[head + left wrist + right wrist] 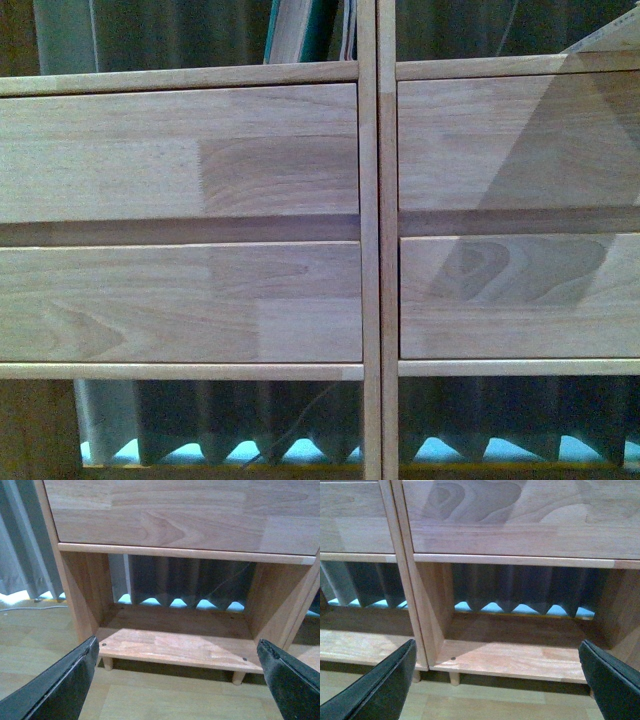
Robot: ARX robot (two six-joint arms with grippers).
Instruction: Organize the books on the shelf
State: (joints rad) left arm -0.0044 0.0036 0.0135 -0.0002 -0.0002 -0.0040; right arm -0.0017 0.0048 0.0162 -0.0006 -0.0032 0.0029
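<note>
- Fingers (65, 680) of the left gripper (177, 644), dark and padded, stood wide apart at the near edges of the left wrist view. Nothing was between them.
- The right gripper (497, 645) was spread just as wide, and its fingers (382, 682) also held nothing.
- Under both grippers lay a pale wooden floor (165, 700). The short round legs (107, 663) of the shelf (80, 590) stood on it.
- The left gripper faced the lowest open compartment of the left column. The right gripper faced the lowest compartment of the right column, just beside the centre divider.
- Above these compartments, the front view showed four plain drawer fronts (180, 150), two in each column, one over the other, all closed.
- Above the left drawers, a teal book (300, 30) stood in an open compartment, leaning, with its cream page edges toward the camera. Only its lower part was in view.
- Thin booklets (347, 25) stood just beside it, between the book and the centre divider.
- In the compartment above the right drawers a pale corner (612, 38) lay tilted. I could not tell what it was.
- Behind the open back of the shelf hung a dark pleated curtain (200, 30), with bright light under its hem.
</note>
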